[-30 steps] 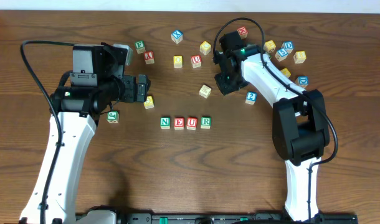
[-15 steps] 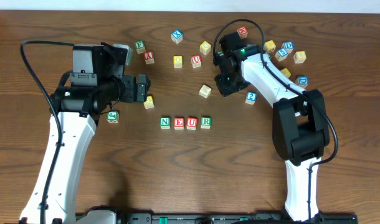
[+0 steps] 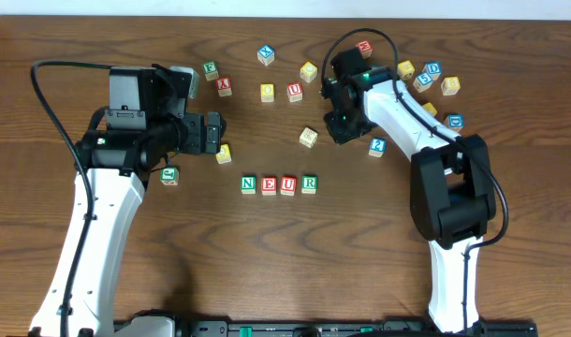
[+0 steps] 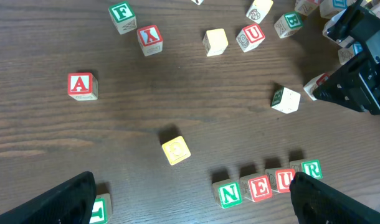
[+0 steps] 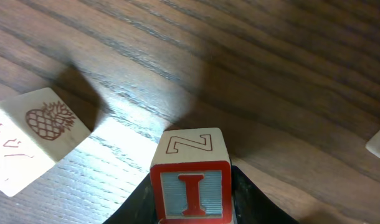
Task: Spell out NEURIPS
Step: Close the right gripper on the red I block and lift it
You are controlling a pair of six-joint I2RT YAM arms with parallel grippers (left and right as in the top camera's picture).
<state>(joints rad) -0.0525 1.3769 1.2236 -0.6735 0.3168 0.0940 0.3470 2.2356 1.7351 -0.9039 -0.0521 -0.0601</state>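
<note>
Four cubes stand in a row on the table: green N (image 3: 248, 183), red E (image 3: 269, 185), red U (image 3: 288, 184) and green R (image 3: 309, 183). In the left wrist view the same row reads N (image 4: 229, 194), E (image 4: 260, 188), U (image 4: 283, 180), R (image 4: 311, 168). My right gripper (image 3: 340, 126) is low over the table behind the row's right end. In the right wrist view it (image 5: 191, 205) is shut on the red I cube (image 5: 191, 186), a finger against each side. The overhead view hides that cube. My left gripper (image 3: 215, 134) hangs wide open, holding nothing.
Loose letter cubes lie scattered behind the row: a pineapple-faced cube (image 5: 40, 140) just left of the held one, a yellow cube (image 4: 175, 150), a red A (image 4: 81, 85), a green cube (image 3: 169, 175) and a cluster at the back right (image 3: 432, 75).
The right gripper's jaws have narrowed onto the I cube and it shifted slightly. The left arm has not moved.
</note>
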